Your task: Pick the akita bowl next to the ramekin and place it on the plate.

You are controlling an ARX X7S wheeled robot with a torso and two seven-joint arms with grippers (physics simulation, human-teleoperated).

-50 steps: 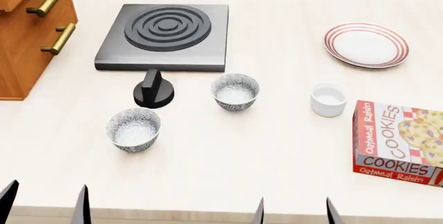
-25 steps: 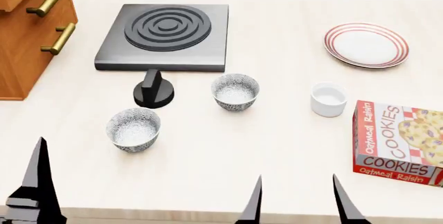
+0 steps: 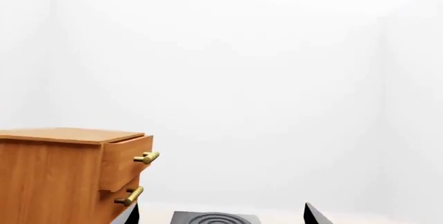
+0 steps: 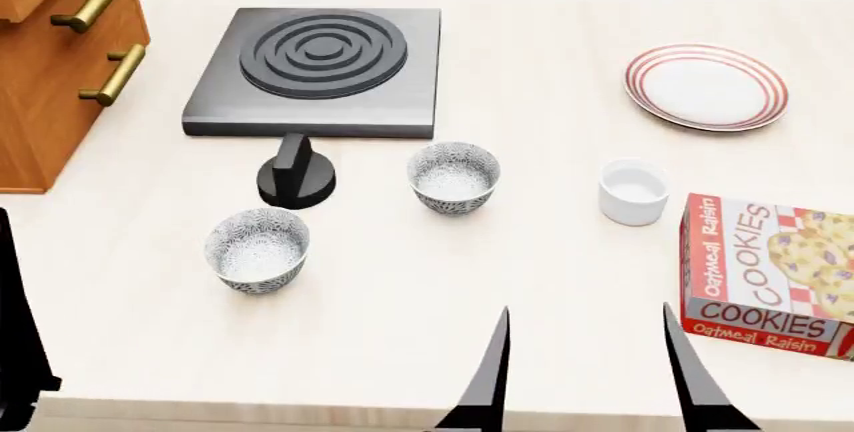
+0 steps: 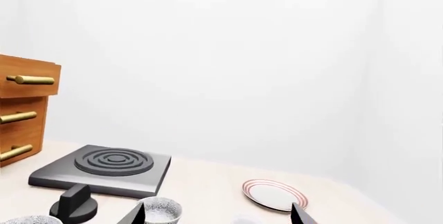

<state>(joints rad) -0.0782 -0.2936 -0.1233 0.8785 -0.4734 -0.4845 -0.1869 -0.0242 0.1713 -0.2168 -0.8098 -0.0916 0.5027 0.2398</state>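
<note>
The akita bowl (image 4: pixel 454 177), speckled grey and white, stands mid-counter to the left of the plain white ramekin (image 4: pixel 633 191). In the right wrist view that bowl (image 5: pixel 161 211) shows beside one finger. The red-ringed plate (image 4: pixel 706 86) lies far right, empty, and shows as plate (image 5: pixel 275 194) too. My right gripper (image 4: pixel 586 309) is open near the counter's front edge, short of bowl and ramekin. My left gripper (image 3: pixel 220 211) is open and empty. Only one of its fingers (image 4: pixel 16 332) shows in the head view, at the left edge.
An identical second bowl (image 4: pixel 258 248) sits front left. A black knob (image 4: pixel 296 172) stands before the grey hob (image 4: pixel 320 67). A wooden drawer cabinet (image 4: pixel 60 52) is at the far left. A cookie box (image 4: pixel 771 274) lies right of the ramekin.
The right gripper's fingers have come further forward over the counter's front edge. The left gripper has swung out to the view's left edge. Nothing on the counter has moved.
</note>
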